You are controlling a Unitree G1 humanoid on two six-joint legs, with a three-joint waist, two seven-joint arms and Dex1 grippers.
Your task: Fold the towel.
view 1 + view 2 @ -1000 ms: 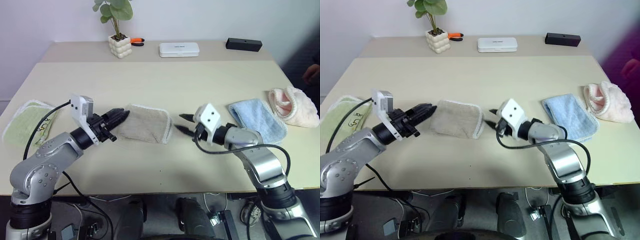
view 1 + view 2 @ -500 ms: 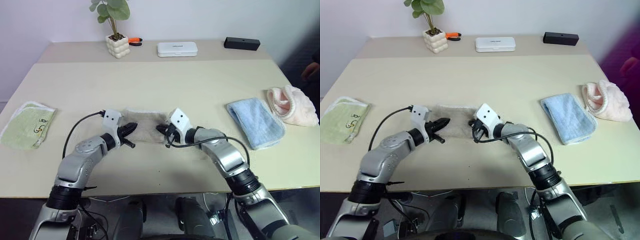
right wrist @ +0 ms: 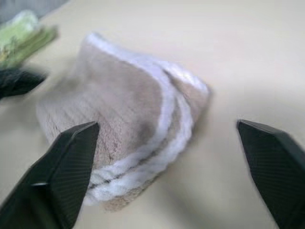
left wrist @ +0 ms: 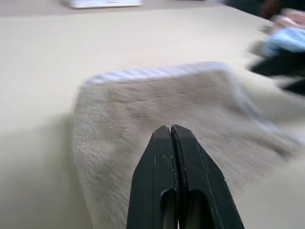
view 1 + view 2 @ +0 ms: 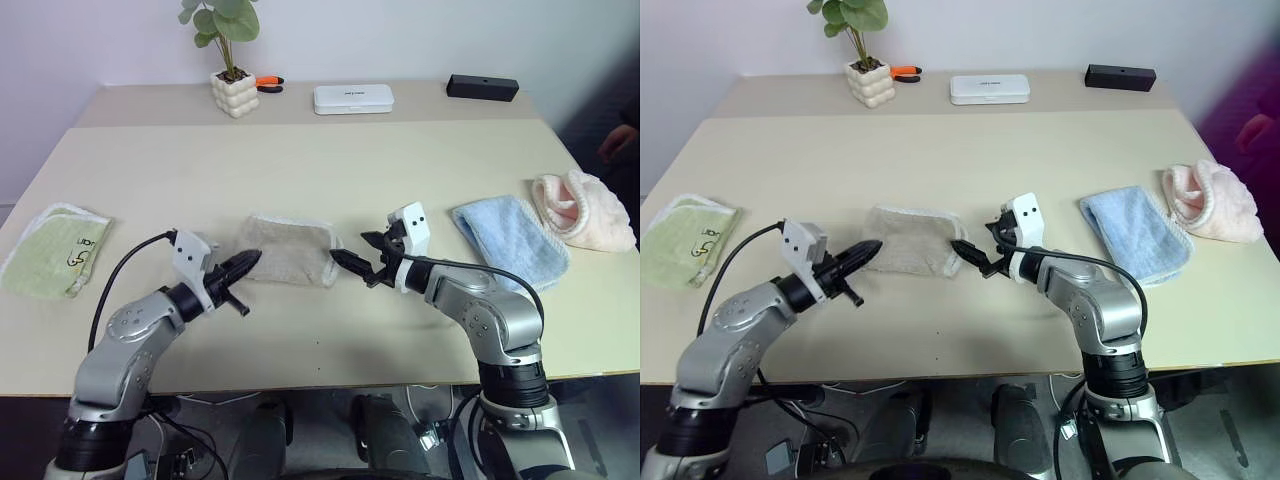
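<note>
The beige towel [image 5: 285, 252] lies folded in a small rectangle at the middle of the table, its whitish corded edge [image 3: 167, 119] facing my right side. My left gripper [image 5: 250, 261] is shut with nothing in it, its tip at the towel's left edge and low over the cloth [image 4: 157, 100]. My right gripper [image 5: 356, 260] hovers just off the towel's right end, open wide, with one finger [image 3: 66, 167] on each side of the corded edge and not touching it.
A pale green towel [image 5: 55, 250] lies at the left edge of the table. A light blue towel [image 5: 510, 245] and a pink cloth [image 5: 585, 210] lie at the right. At the back stand a potted plant [image 5: 238, 92], a white box [image 5: 352, 98] and a black box [image 5: 482, 88].
Both grippers, which were pressed on the towel's two ends half a second ago, have drawn back off it. The right gripper has opened wide. The towel stays folded.
</note>
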